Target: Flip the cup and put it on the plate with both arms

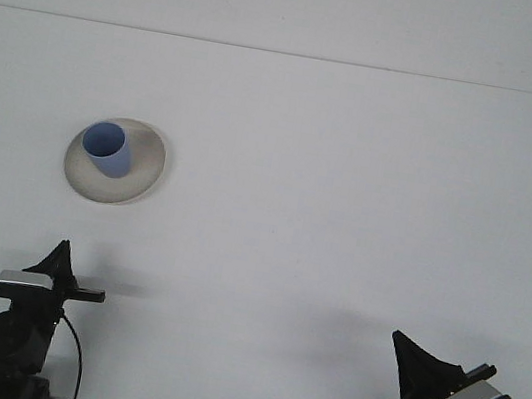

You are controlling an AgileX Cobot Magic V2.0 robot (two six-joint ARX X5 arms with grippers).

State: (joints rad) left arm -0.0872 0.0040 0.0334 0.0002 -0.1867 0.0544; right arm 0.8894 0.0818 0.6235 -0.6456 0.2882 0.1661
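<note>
1. Left gripper [61, 253] is sitting low at the near left edge of the table [343, 222], tip pointing away from the camera; can't tell if it's open or closed from this angle. It's holding nothing and is well apart from the plate.
2. Blue cup [108, 148] is standing mouth-up on the beige plate [144, 170], in the plate's left half, far-left part of the table.
3. Mid table is showing only arm shadows.
4. Right gripper [407, 356] is raised at the near right edge, tip angled toward the upper left; state also can't be told. It's touching nothing and is well apart from cup and plate.
</note>
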